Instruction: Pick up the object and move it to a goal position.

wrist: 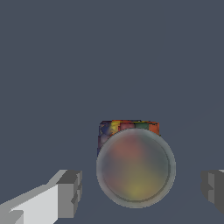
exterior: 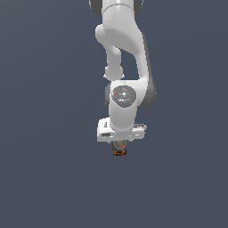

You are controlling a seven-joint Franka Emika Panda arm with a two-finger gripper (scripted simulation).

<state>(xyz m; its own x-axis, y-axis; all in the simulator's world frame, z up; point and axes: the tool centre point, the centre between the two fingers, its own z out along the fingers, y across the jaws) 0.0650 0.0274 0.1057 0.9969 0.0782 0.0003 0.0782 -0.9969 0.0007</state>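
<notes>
The object (wrist: 135, 166) is a small squarish container with a round, cloudy see-through top and a red, yellow and blue label; it stands on the plain grey floor. In the exterior view the container (exterior: 119, 150) peeks out just below the white hand. My gripper (wrist: 142, 190) is open, with one grey finger (wrist: 70, 192) on each side of the container and a clear gap between each pad and the container wall. The gripper (exterior: 119, 149) itself is mostly hidden behind the hand in the exterior view.
The white arm (exterior: 122, 58) comes down from the top of the exterior view. Around the container lies only uniform grey floor (exterior: 44, 178).
</notes>
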